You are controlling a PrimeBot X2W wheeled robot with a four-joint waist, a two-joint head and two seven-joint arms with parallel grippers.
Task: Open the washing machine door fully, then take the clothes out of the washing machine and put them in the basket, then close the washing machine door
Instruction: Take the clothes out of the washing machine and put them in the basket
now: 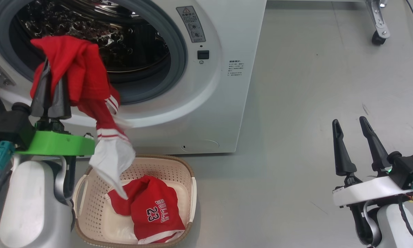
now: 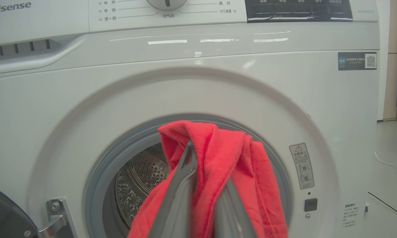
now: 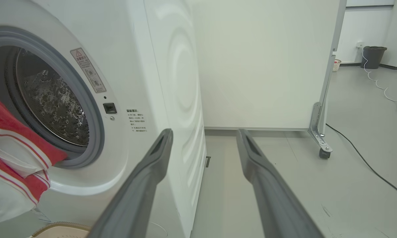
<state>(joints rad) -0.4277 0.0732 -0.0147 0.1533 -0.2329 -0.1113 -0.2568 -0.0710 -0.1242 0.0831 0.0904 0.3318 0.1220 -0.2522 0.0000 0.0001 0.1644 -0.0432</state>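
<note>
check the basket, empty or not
Not empty: a red BULLS 23 jersey lies crumpled inside the basket.

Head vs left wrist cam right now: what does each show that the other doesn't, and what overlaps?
Head view: small cream perforated plastic basket holding the red "BULLS 23" jersey, and the open right gripper. Left wrist view: on the white washer, the Hisense logo, control dial and metal door hinge. Both: left gripper shut on a red garment before the steel perforated drum.
</note>
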